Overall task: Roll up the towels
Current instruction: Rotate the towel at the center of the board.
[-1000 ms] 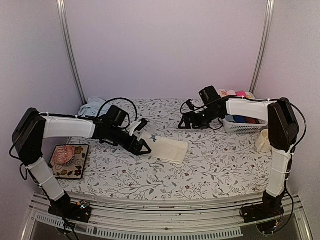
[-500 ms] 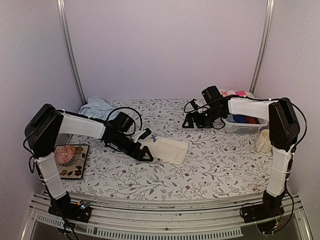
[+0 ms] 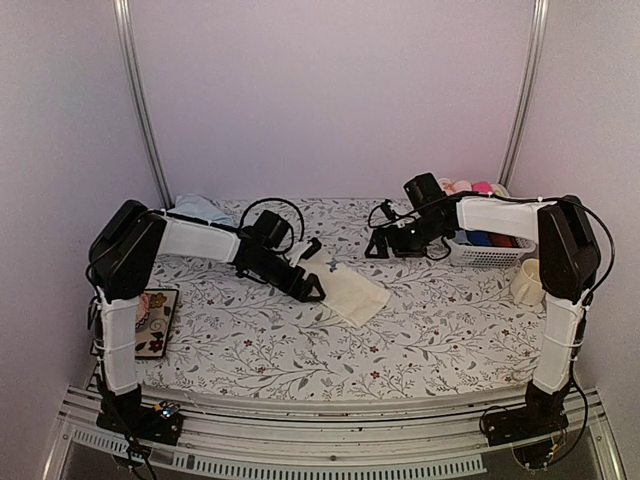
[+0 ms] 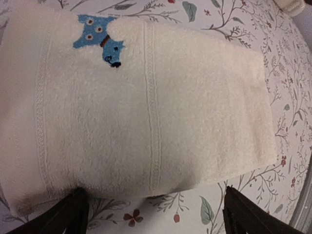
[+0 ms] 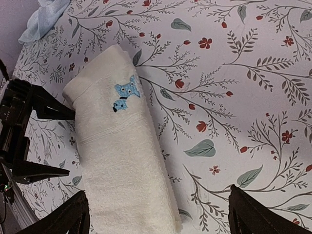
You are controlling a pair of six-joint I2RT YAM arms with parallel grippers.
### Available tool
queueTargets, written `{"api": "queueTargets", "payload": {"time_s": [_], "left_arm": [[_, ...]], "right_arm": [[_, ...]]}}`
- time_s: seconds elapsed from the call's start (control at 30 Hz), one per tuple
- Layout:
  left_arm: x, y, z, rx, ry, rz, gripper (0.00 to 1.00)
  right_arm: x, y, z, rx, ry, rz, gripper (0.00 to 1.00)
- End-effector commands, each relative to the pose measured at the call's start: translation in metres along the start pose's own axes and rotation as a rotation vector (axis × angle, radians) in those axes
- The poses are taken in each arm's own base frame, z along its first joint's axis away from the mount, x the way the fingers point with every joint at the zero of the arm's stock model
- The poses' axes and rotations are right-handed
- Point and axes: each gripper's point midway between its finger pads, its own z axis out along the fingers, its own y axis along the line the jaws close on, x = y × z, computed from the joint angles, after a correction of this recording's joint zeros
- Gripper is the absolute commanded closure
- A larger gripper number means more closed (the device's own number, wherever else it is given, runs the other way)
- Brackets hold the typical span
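Observation:
The cream towel [image 3: 358, 292] lies folded, flat on the flowered table cover near the middle. It fills the left wrist view [image 4: 146, 107], with a small blue dog patch [image 4: 100, 41] on it. My left gripper [image 3: 314, 270] is open at the towel's left edge, with its fingertips [image 4: 68, 217] along that edge and nothing between them. My right gripper [image 3: 372, 245] is open and empty, above the table behind the towel [image 5: 122, 146]. The light blue towel [image 3: 195, 208] lies crumpled at the back left, and it also shows in the right wrist view [image 5: 44, 17].
A white basket [image 3: 487, 250] of coloured cloths stands at the back right. A cream cup [image 3: 527, 282] stands by the right edge. A dark flowered tray [image 3: 150, 325] lies at the front left, partly behind my left arm.
My left arm has reached further right and back, and the cream towel has shifted right and turned with it. My right arm has barely moved.

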Motion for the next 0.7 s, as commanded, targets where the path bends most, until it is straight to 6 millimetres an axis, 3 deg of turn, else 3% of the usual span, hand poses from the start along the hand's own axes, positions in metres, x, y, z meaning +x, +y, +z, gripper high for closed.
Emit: {"api": "queueTargets", "payload": {"time_s": [0.0, 0.17, 0.3, 0.43, 0.67], "left_arm": [[-0.005, 0.037, 0.032, -0.11, 0.019, 0.008, 0.03], [-0.068, 0.045, 0.054, -0.106, -0.088, 0.029, 0.03], [-0.106, 0.045, 0.04, -0.141, -0.181, 0.046, 0.03], [-0.111, 0.03, 0.012, -0.137, -0.241, 0.141, 0.03], [-0.091, -0.035, -0.06, -0.113, -0.478, 0.559, 0.03]], "right_arm": [[0.007, -0.002, -0.002, 0.001, 0.007, -0.023, 0.01], [0.041, -0.005, 0.003, -0.028, 0.061, -0.018, 0.01], [0.052, -0.001, 0.0, -0.053, 0.06, -0.037, 0.01], [0.051, 0.008, -0.007, -0.097, 0.026, -0.053, 0.01], [0.044, 0.01, -0.023, -0.086, -0.083, -0.122, 0.01]]}}
